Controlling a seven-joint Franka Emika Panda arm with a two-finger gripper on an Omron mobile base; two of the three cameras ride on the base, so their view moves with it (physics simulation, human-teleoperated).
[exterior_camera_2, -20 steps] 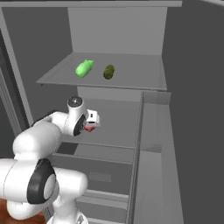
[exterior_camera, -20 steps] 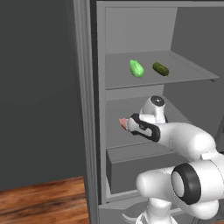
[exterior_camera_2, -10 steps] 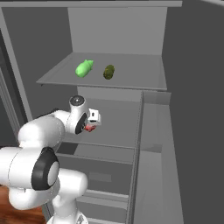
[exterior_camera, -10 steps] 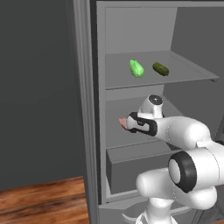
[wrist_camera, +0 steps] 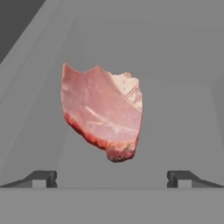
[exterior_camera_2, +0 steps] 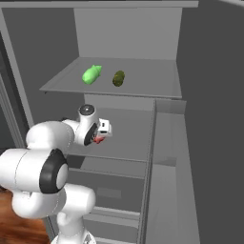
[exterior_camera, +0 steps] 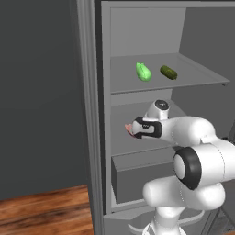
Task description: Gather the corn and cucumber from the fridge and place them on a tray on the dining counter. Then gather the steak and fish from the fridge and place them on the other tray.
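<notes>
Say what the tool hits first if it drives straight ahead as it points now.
Most likely the steak, lying on the fridge shelf dead ahead between the open tool tips. Depth is unclear, so it may still be some way off.

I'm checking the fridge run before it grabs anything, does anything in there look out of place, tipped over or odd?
Nothing stands out. The corn and cucumber lie apart on the upper shelf of the open fridge. The steak lies flat on the shelf below, ahead of the open gripper, untouched. No spills or damage show.
</notes>
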